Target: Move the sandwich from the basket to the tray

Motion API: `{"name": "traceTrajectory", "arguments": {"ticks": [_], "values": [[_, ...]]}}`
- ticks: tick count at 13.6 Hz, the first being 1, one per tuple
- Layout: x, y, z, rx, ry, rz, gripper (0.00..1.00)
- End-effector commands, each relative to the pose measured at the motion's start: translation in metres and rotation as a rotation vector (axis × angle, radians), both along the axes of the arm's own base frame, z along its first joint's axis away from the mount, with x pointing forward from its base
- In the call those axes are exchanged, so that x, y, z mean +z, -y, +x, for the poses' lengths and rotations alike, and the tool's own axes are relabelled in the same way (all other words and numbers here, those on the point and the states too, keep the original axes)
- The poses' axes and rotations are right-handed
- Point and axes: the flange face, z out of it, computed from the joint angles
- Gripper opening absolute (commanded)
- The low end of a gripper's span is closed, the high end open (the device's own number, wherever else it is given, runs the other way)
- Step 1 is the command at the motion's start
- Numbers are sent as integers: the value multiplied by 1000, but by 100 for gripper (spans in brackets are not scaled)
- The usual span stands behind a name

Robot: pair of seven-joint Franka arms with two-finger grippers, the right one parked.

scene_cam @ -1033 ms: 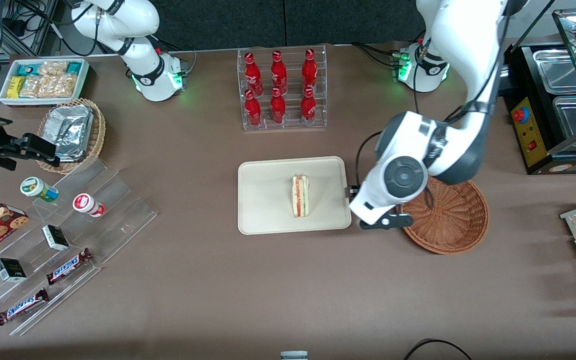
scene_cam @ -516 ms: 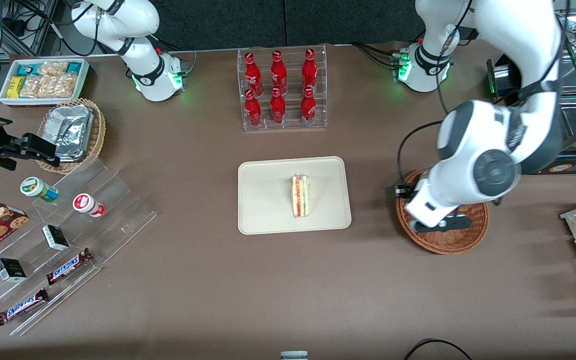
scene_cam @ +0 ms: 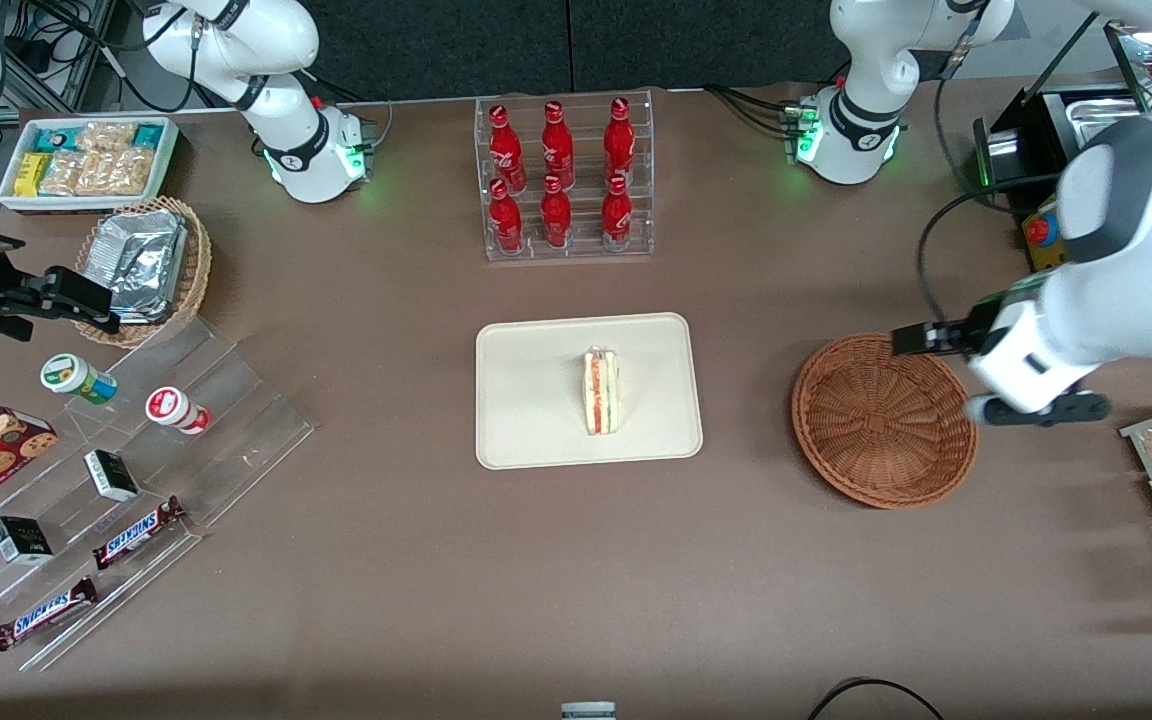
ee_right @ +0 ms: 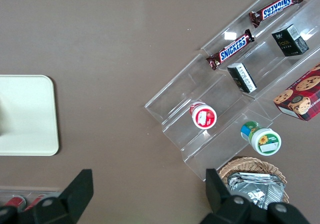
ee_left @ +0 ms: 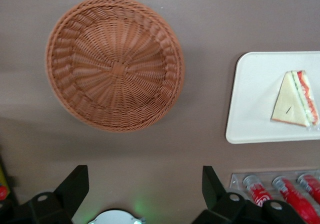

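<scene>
One sandwich (scene_cam: 601, 391) lies on the tray (scene_cam: 526, 400) in the front view, well apart from the gripper (scene_cam: 936, 338) over the basket (scene_cam: 883, 420) rim; wrist view: fingers (ee_left: 72, 186) spread wide, empty, basket beyond them.

"SNICKERS" reads on two brown candy bars (ee_right: 275, 5) lying on the clear acrylic stand (ee_right: 220, 108). The gripper (ee_left: 145, 189), fingers apart above the table, carries no lettering.
</scene>
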Motion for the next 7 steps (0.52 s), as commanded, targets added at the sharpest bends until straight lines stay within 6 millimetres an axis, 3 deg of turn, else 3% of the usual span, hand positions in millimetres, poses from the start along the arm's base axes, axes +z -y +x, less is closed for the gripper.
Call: {"name": "traceTrajectory", "arguments": {"ticks": [1, 4, 7], "values": [[28, -4, -28, -74, -4, 39, 100], [64, -19, -45, -96, 40, 50, 100], [81, -21, -53, -100, 55, 78, 100]]}}
